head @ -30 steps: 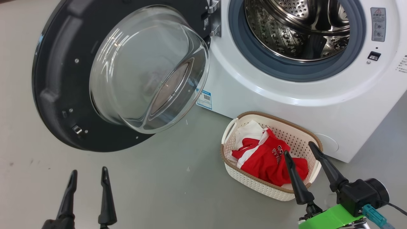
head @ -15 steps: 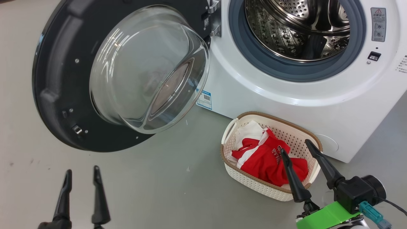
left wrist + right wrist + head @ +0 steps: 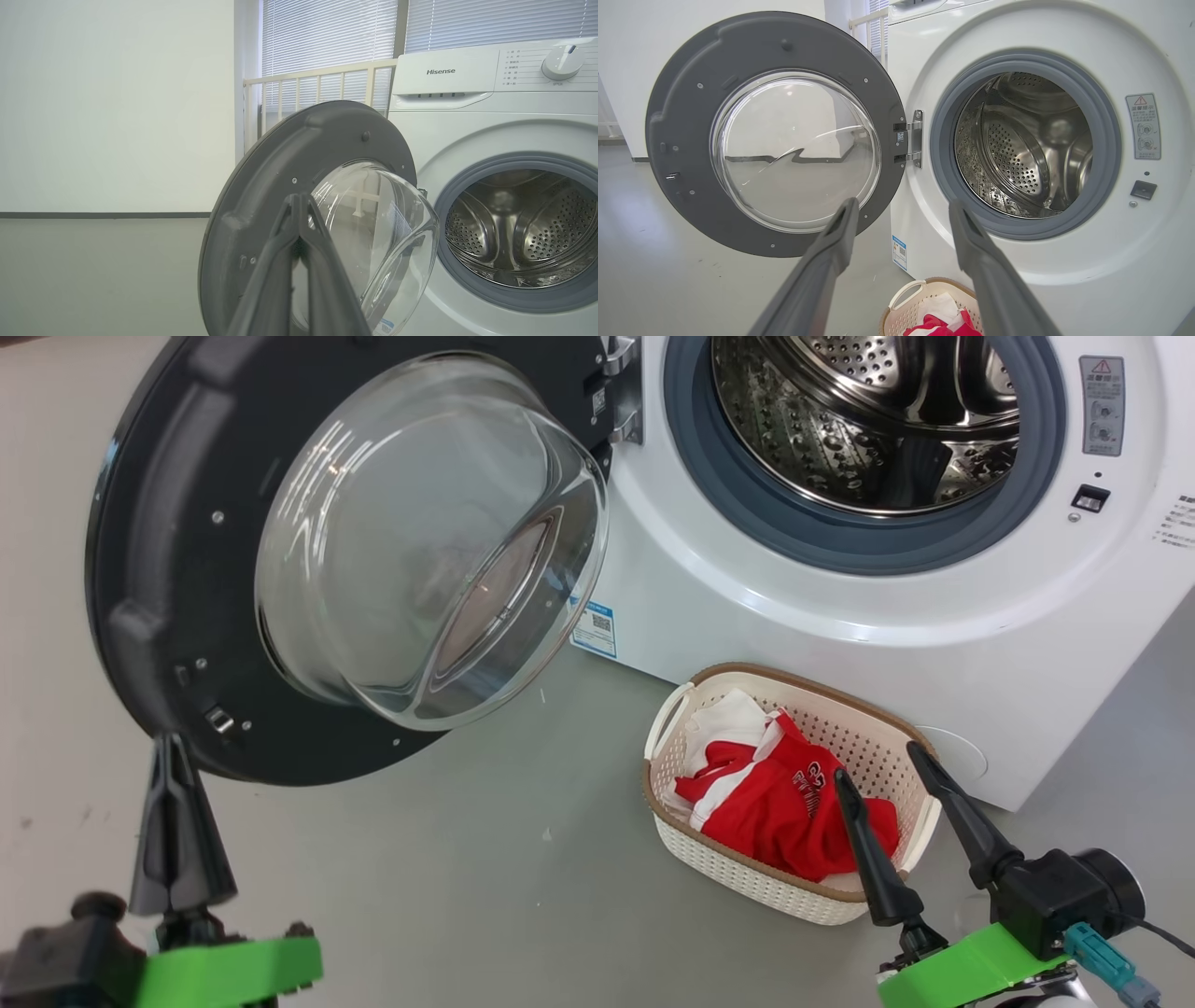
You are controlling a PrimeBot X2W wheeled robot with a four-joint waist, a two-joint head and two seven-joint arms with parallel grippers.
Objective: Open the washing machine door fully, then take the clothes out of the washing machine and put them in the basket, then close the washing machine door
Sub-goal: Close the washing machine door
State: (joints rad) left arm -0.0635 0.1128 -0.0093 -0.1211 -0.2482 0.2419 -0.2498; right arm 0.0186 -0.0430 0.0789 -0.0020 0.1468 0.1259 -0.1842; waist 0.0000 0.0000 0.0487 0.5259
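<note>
The washing machine door (image 3: 149,569) stands swung open to the left, its glass bowl (image 3: 420,541) bulging toward me. The washing machine (image 3: 794,616) shows a steel drum (image 3: 868,420) with no cloth visible inside. Red and white clothes (image 3: 775,803) lie in the cream basket (image 3: 747,875) on the floor before the machine. My right gripper (image 3: 882,767) is open above the basket's near right end, holding nothing. My left gripper (image 3: 168,747) is shut, empty, its tip just below the door's lower rim; in the left wrist view the fingers (image 3: 299,198) meet before the door (image 3: 289,154).
Grey floor (image 3: 467,877) spreads between the door and the basket. A white railing (image 3: 317,88) and window blinds stand behind the machine, with a white wall to the left. The right wrist view shows the door (image 3: 682,93), the drum (image 3: 1017,154) and the basket (image 3: 906,291) below.
My left gripper has shut, turned edge-on and risen toward the door's lower rim. The right gripper has barely moved. The head camera shifted slightly.
</note>
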